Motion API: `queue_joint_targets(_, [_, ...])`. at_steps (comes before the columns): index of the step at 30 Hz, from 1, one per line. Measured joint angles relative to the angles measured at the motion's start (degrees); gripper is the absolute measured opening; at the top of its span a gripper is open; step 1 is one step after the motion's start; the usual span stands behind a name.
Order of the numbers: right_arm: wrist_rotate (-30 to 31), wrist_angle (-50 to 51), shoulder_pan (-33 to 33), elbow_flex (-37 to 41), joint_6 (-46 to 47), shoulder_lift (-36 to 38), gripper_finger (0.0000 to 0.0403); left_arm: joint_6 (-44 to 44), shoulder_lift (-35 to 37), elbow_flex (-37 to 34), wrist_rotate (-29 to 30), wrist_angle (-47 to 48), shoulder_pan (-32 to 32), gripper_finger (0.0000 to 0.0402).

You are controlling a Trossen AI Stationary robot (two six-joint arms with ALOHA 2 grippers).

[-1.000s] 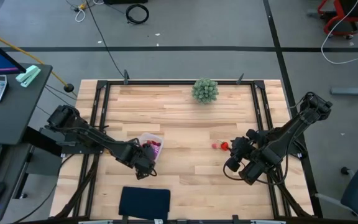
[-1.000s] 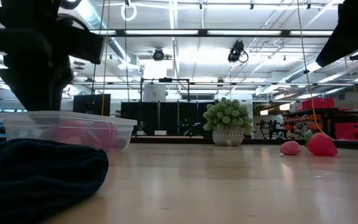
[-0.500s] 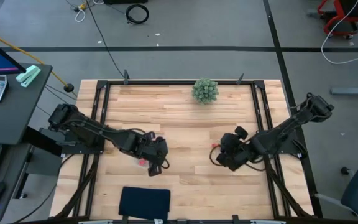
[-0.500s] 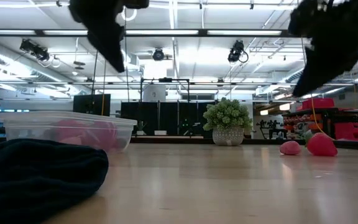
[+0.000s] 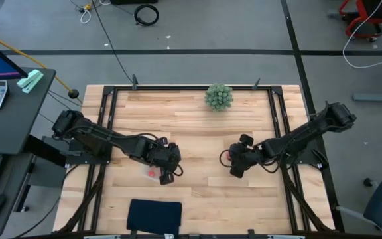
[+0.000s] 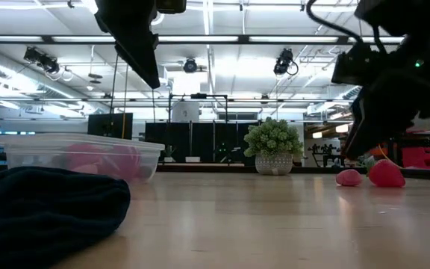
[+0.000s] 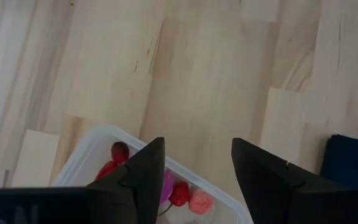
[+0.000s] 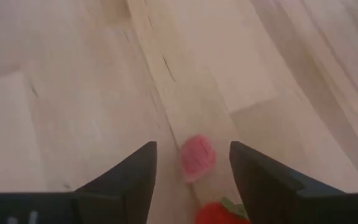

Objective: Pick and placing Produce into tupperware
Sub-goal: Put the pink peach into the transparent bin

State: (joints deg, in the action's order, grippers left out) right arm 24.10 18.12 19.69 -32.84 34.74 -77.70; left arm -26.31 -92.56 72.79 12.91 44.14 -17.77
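Note:
The tupperware (image 6: 80, 155) is a clear tub on the table's left half, holding several red and pink produce pieces (image 7: 180, 193). My left gripper (image 5: 167, 166) hangs open above it, raised well clear (image 6: 136, 45); its fingers stand apart over the tub's rim (image 7: 98, 140) in the left wrist view. A small pink piece (image 8: 197, 157) and a red piece with a green top (image 8: 219, 213) lie side by side on the wood right of centre (image 6: 348, 177). My right gripper (image 5: 231, 159) is open, just above and beside them, touching neither.
A green bushy plant in a pot (image 5: 218, 96) stands at the far edge's middle. A dark blue pad (image 5: 154, 216) lies at the near edge, close to the tub. Bare wood lies between the two grippers.
My left gripper rose from the tub's near side and moved to above the tub, toward the table's right. My right gripper swung toward the table's left and came down near the two loose pieces. The tub and the pieces stayed where they were.

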Motion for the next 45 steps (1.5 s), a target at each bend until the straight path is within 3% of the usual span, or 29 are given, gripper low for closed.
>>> queue_joint_targets(13, [0.1,-2.4,-1.0,-0.2,1.2,-10.0,0.0220,0.1,0.0,0.0,0.0,-0.3,0.0,0.0189])
queue_joint_targets(20, [-0.7,-3.6,-2.6,-0.1,3.0,-9.5,0.0216,0.1,0.0,0.0,0.0,-0.2,0.0,0.0181])
queue_joint_targets(34, [-6.3,-6.0,-5.3,0.1,5.7,-8.5,0.0104,0.0,0.0,0.0,0.0,-0.3,-0.1,0.0175])
queue_joint_targets(39, [-5.3,-18.2,-5.4,0.1,2.5,-8.6,0.0089,-0.4,0.0,0.0,0.0,-0.8,-0.1,0.0172])
queue_joint_targets(45, [-5.7,-42.8,-6.5,0.1,-7.5,-8.6,0.0099,-4.1,0.4,2.7,0.0,2.3,0.0,0.0172])
